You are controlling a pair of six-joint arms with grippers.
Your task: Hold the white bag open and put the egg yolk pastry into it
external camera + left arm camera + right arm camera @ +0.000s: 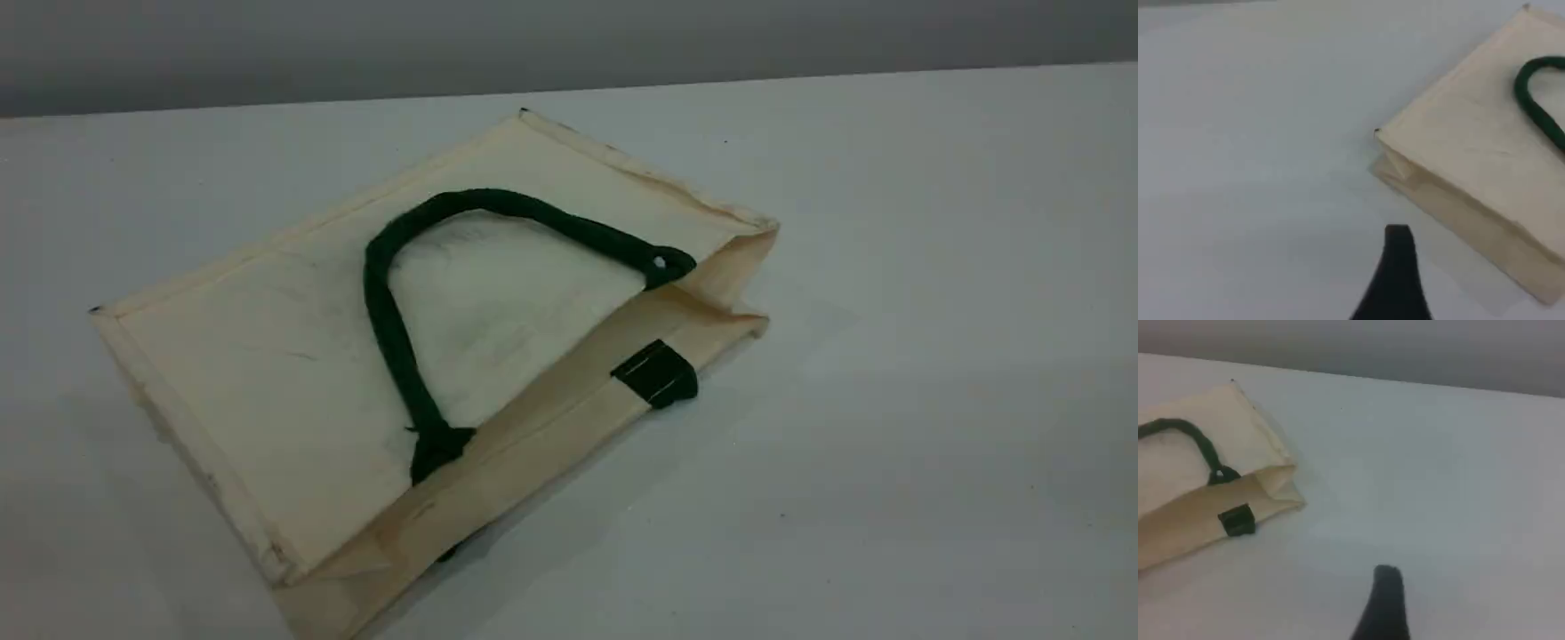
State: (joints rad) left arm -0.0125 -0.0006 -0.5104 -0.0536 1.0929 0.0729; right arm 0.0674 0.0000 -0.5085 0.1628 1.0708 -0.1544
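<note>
The white bag (293, 356) lies flat on the table, cream fabric with its mouth edge toward the lower right. A dark green rope handle (384, 311) curves across its top face, and a green tab (656, 373) sits on the mouth edge. No arm shows in the scene view. In the left wrist view my left fingertip (1398, 240) hovers above the bare table, short of the white bag's (1471, 153) closed corner. My right fingertip (1386, 587) is over the table to the right of the bag's (1185, 520) mouth corner. Nothing is in either gripper. The egg yolk pastry is out of view.
The pale grey table (933, 356) stretches around the bag on all sides. Its far edge (800, 78) meets a grey wall behind.
</note>
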